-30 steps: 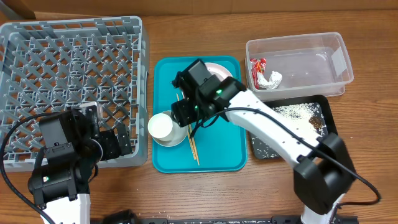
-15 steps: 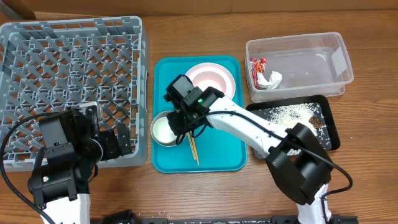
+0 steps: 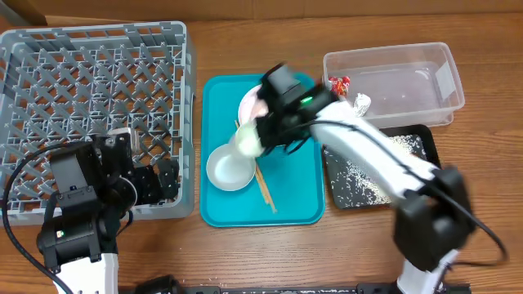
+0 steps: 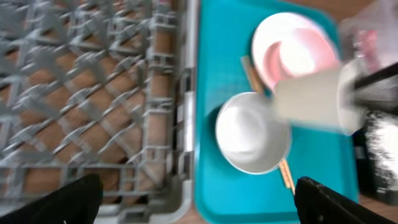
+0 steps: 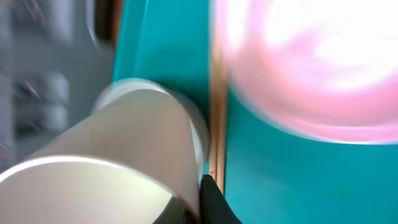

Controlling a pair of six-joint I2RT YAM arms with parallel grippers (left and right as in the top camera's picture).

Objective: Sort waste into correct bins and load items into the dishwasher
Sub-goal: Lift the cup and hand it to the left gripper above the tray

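Observation:
My right gripper (image 3: 263, 135) is shut on the rim of the small white cup (image 3: 248, 140), which hangs tilted on its side above the teal tray (image 3: 298, 196). In the right wrist view the cup (image 5: 124, 155) fills the lower left, with one black finger (image 5: 212, 202) against its wall. Below it lie the pale grey-blue bowl (image 3: 229, 167) and the chopsticks (image 3: 266, 186). The pink plate (image 3: 255, 104) sits on the teal tray, partly hidden by the arm. My left gripper (image 3: 157, 184) stands open at the front right corner of the grey dish rack (image 3: 90, 90).
The clear tub (image 3: 400, 77) at the back right holds the red wrapper (image 3: 337, 84) and the tissue (image 3: 362, 102). In front of it, the black tray (image 3: 426, 151) carries white grains, and my right arm crosses over part of it.
The right gripper closed on the cup that stood in the grey-blue bowl, then moved it to the right and toward the back, tipping it over. The left arm barely moved.

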